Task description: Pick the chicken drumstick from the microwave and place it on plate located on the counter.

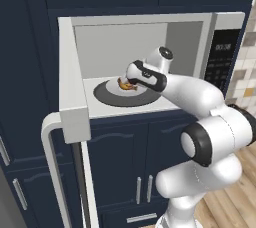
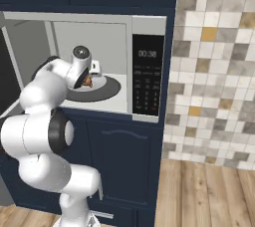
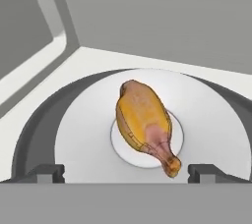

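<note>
1. Hand point(image 3: 126, 173) inside open microwave point(image 1: 220, 27), fingers spread wide, gripping nothing.
2. Chicken drumstick point(image 3: 144, 122) lying on small white plate point(image 3: 93, 134) atop turntable point(image 3: 29, 144), bone end nearest hand.
3. Lower straight, straddle meaty middle, avoid thin bone.
4. Close gently, then lift clear before backing out past door frame.

1. A home kitchen: navy panelled cabinet doors point(image 1: 120, 157) with slim silver bar handles.
2. A light-grey boxy microwave point(image 2: 147, 27) built in among the cabinets, door open.
3. A mosaic backsplash of white, grey and tan tiles point(image 2: 214, 66).
4. Pale wood plank flooring point(image 2: 209, 196).
</note>
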Robot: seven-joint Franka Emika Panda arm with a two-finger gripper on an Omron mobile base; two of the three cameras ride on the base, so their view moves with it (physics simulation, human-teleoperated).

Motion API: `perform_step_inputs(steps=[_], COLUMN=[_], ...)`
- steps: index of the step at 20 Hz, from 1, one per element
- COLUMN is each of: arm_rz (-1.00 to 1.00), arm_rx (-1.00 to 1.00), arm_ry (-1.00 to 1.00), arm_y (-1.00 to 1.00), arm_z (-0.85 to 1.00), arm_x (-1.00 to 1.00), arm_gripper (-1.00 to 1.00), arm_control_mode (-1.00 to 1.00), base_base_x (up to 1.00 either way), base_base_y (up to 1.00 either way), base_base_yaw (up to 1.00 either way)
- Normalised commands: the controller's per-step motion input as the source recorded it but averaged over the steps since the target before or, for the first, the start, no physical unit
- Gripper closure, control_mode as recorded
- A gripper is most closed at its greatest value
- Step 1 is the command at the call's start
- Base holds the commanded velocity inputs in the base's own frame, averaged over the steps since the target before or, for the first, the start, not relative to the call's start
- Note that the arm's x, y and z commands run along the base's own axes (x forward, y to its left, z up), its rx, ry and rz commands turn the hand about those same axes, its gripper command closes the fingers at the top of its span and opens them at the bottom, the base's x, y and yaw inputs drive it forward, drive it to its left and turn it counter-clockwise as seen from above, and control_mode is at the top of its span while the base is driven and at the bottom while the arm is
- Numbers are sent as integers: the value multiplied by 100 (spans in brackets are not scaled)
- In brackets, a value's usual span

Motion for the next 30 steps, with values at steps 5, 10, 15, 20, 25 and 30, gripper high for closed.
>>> perform_step_inputs(steps=[5, 10, 15, 20, 25, 30], arm_rz=[0, 0, 0, 0, 0, 0], arm_rx=[0, 0, 0, -1, -1, 0], arm_ry=[0, 0, 0, 1, 1, 0], arm_y=[0, 0, 0, 10, 13, 4], arm_z=[-1, -10, -22, -28, -24, -14], arm_x=[41, 35, 19, 7, 0, 8], arm_gripper=[-100, -100, -100, -100, -100, -100], arm_control_mode=[-100, -100, -100, -100, -100, -100], base_base_x=[0, 0, 0, 0, 0, 0], base_base_y=[0, 0, 0, 0, 0, 0], base_base_yaw=[0, 0, 0, 0, 0, 0])
